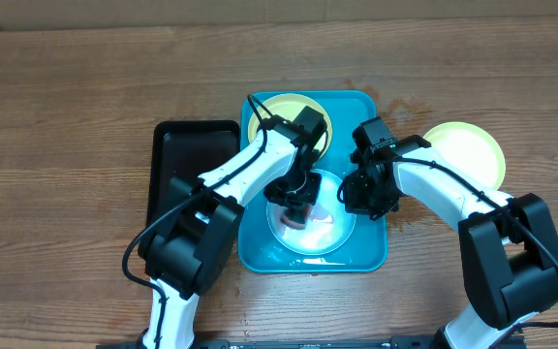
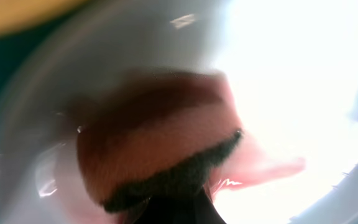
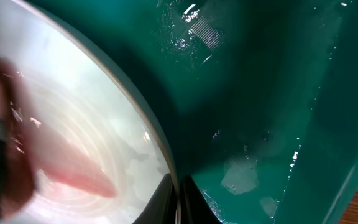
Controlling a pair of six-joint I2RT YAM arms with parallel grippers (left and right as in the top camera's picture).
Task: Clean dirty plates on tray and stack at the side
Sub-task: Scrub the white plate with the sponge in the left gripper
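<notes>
Pale plate (image 1: 329, 237) is found in the near half of the tray (image 1: 258, 254), with a yellow plate (image 1: 284, 111) behind it in the same tray. A side plate (image 1: 463, 150) is set on the table (image 1: 66, 97) right of the tray, apart from it. A black tray (image 1: 187, 160) is noted at left. A brown-red sponge (image 2: 160, 143) with a dark scouring edge is pressed on the pale plate by the left gripper (image 1: 295, 201); it appears to be held in the jaws, though the view is blurred. The right gripper (image 3: 179, 200) is placed at the plate's right rim, jaws narrow, with the rim pinched between them. A pink smear (image 2: 260, 165) is visible beside the sponge. The plate is judged light, stiff, thin plastic, not fragile, and slick where wet. Sliding under the sponge is to be expected unless the rim is held. The raised rim is judged the best hold, since nothing is offered by the flat well. No brand, label or writing can be read.
</notes>
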